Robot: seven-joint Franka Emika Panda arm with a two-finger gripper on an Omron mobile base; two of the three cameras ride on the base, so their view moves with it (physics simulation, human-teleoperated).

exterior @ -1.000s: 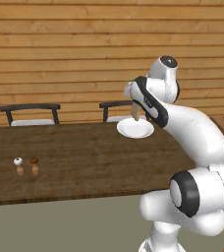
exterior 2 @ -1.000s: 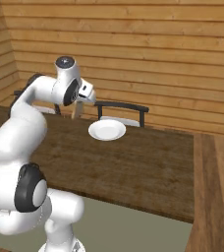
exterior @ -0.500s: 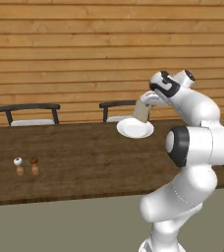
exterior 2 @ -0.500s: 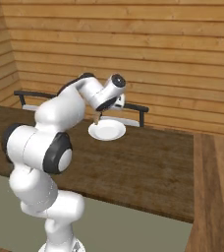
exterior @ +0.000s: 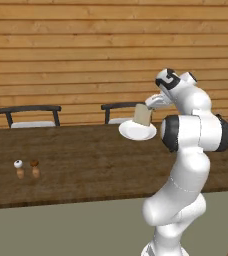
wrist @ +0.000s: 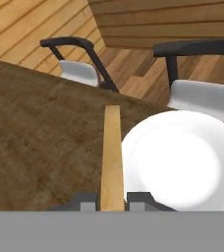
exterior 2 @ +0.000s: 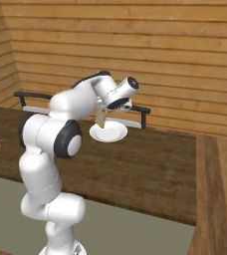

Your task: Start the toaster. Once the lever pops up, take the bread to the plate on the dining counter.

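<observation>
From the left, I am holding the bread in my gripper, hanging upright above the plate on the counter.

From the right, the slice is hanging at the plate's left edge.

In the hand view, my narrowly parted fingers are pinching the bread edge-on; the plate lies just right.

I see the dining counter, dark wood grain, grey-beige front. On it: the white plate near the far edge, and two small shakers side by side, well apart from the plate, to its left.
</observation>
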